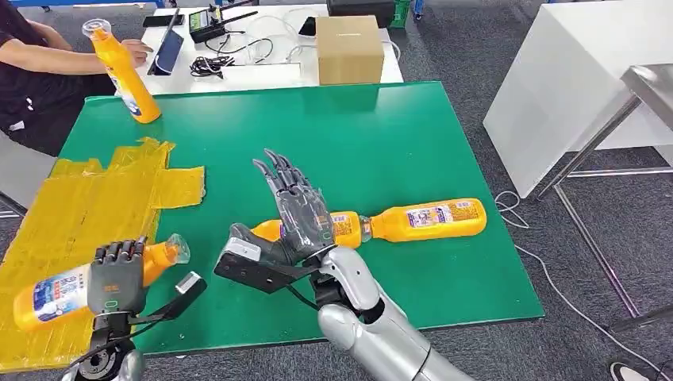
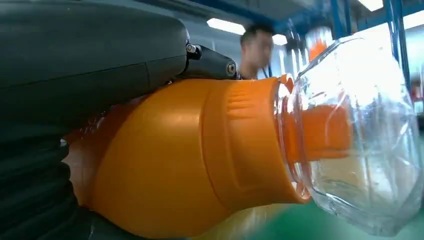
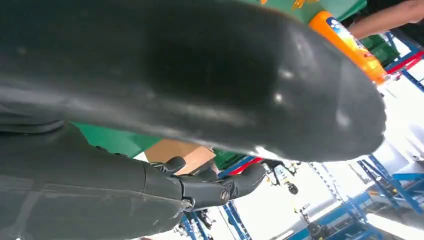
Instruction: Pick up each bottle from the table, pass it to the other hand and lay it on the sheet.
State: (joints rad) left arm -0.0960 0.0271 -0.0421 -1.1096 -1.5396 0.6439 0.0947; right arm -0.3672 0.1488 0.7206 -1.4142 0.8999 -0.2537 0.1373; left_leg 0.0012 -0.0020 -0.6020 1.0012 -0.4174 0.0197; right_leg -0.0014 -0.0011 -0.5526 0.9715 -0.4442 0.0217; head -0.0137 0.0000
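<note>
Green table (image 1: 381, 135) across the middle of the head view, grey carpet around it. Yellow sheet (image 1: 71, 214) over its left part, crumpled, running off the lower left corner.

Left hand (image 1: 117, 278) at lower left, wrapped round an orange bottle (image 1: 55, 295) over the sheet, clear cap toward the centre; seen close in the left wrist view, orange shoulder (image 2: 200, 155) and clear cap against a blurred room.

Right hand (image 1: 292, 208) at lower centre, fingers spread and straight, holding nothing, raised in front of a second bottle (image 1: 345, 228) lying on the green. Third bottle (image 1: 428, 220) lying just right of it, cap to base, touching or nearly so; hard to tell.

Fourth bottle (image 1: 123, 71) at upper left, standing at the table's far corner, a person's hand (image 1: 136, 51) behind it.

Beyond the far edge: white desk (image 1: 262, 75) with a cardboard box (image 1: 349, 48), a tablet (image 1: 168, 49) and black cables (image 1: 208, 65). White cabinet (image 1: 555, 87) at upper right, a metal table frame (image 1: 603, 143) beside it, a white cable (image 1: 548, 270) trailing over the carpet.
</note>
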